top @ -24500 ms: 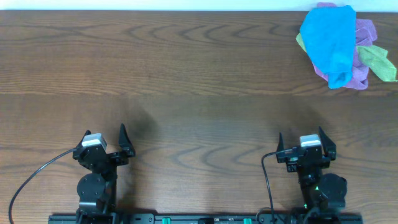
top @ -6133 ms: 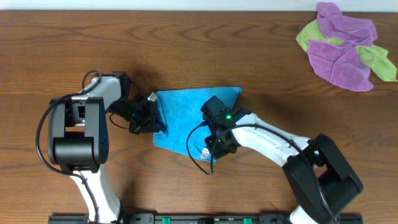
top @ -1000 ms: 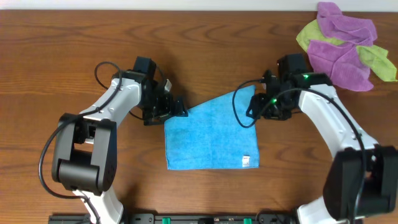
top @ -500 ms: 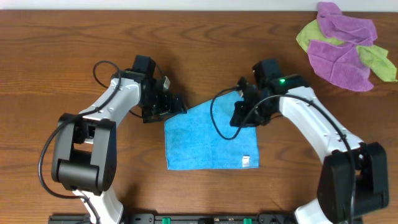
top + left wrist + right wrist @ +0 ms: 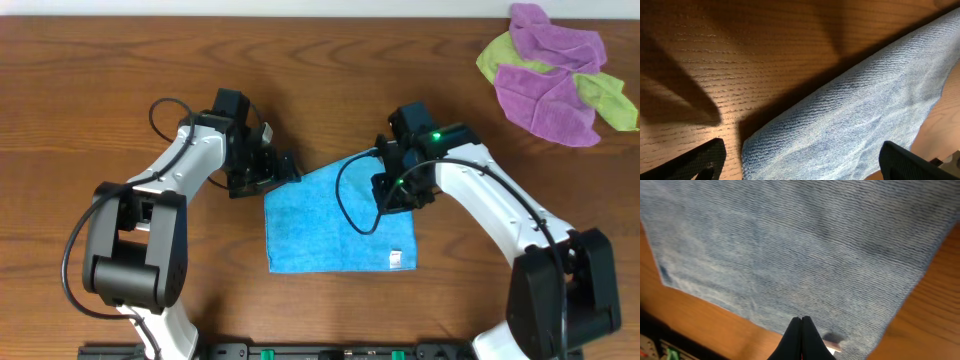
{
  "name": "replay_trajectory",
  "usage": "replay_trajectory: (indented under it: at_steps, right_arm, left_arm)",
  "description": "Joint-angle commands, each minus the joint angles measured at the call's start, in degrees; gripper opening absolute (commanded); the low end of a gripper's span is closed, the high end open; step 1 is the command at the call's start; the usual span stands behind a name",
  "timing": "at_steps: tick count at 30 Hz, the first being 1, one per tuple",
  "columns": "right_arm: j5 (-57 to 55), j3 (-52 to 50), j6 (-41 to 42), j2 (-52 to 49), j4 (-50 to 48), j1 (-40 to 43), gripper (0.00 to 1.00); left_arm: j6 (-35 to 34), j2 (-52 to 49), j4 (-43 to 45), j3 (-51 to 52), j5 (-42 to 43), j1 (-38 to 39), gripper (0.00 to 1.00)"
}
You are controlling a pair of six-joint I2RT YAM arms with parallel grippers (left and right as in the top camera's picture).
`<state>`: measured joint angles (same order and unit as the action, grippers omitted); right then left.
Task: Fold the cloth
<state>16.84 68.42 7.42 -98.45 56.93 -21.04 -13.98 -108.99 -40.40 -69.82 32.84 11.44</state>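
Shows the cloth (image 5: pixel 330 225) spread nearly flat at the middle of the counter (image 5: pixel 120 80), white tag (image 5: pixel 396 259) at the near right edge, far-left corner lying between the wide-spread fingers of the left claw (image 5: pixel 283 172), not yet pinched. Finds the right claw (image 5: pixel 801 322) pressed together just over the far-right part, holding no fabric. Risks a lopsided fold if lifted with one corner loose and the other caught by a few loops only: dragged askew, bunched, or dropped midway.
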Motion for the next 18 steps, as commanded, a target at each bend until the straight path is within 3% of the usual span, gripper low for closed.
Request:
replay_trajectory:
  at_steps: [1, 10, 18]
  right_arm:
    - [-1.66, -0.66, 0.87, -0.13, -0.17, -0.26, 0.02]
    - [-1.86, -0.66, 0.63, -0.13, 0.11, -0.26, 0.02]
    - [-1.88, -0.66, 0.63, -0.13, 0.98, -0.26, 0.02]
  left_arm:
    - [-0.42, -0.42, -0.13, 0.83, 0.70, -0.28, 0.99]
    - [-0.13, -0.42, 4.83, 8.61, 10.03, -1.18, 0.96]
    - [4.35, -0.42, 8.28, 12.20, 18.95, -6.47, 0.95]
